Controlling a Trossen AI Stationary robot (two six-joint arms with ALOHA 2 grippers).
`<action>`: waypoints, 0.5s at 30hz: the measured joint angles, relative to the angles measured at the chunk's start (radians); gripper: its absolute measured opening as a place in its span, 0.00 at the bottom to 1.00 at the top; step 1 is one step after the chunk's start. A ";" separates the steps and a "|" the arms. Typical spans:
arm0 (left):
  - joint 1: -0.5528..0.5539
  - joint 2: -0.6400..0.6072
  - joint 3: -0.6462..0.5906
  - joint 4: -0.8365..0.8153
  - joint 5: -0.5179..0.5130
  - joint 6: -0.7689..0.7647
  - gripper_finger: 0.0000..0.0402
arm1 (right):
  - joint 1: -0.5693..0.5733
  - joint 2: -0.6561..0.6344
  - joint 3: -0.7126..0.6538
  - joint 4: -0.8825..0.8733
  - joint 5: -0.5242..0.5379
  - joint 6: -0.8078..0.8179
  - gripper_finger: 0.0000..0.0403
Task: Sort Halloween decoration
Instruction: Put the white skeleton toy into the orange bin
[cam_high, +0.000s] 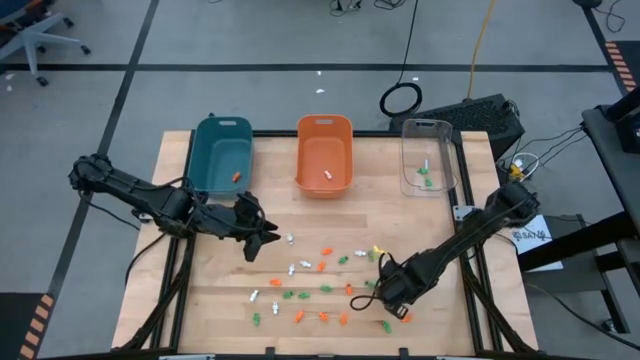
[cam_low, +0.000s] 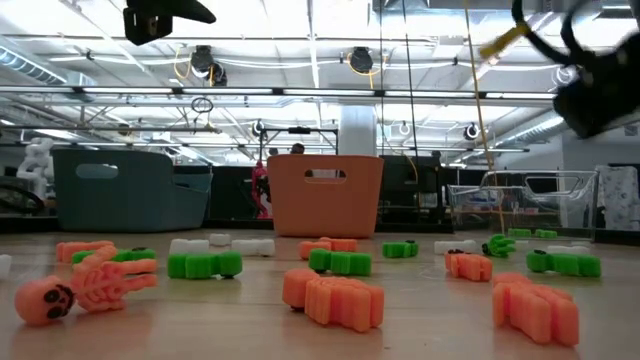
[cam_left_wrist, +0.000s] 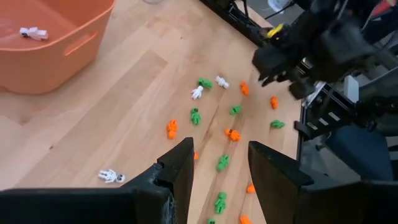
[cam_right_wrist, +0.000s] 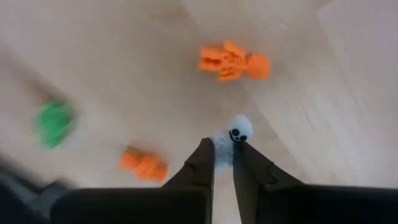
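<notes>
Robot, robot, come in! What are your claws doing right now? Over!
Right gripper shut on white skeleton, low over table. Left gripper open, hovering, empty. Trinkets scattered around; nothing blocking.

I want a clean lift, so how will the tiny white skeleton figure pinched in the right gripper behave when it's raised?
The tiny white plastic skeleton figure probably weighs almost nothing, being small next to the right gripper. It looks stiff and keeps its shape between the dark fingers. Only its body is pinched, with the round head sticking out, so it might pivot or slip free.
</notes>
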 joint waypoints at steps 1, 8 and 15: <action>0.000 0.000 0.000 -0.001 0.000 0.000 0.38 | -0.002 -0.023 0.000 0.001 0.002 0.000 0.02; 0.000 0.000 0.000 -0.002 -0.019 0.003 0.38 | -0.029 -0.205 0.000 0.014 0.079 0.003 0.01; 0.002 0.000 0.000 -0.002 -0.039 0.002 0.38 | -0.073 -0.374 0.001 0.172 0.288 -0.127 0.01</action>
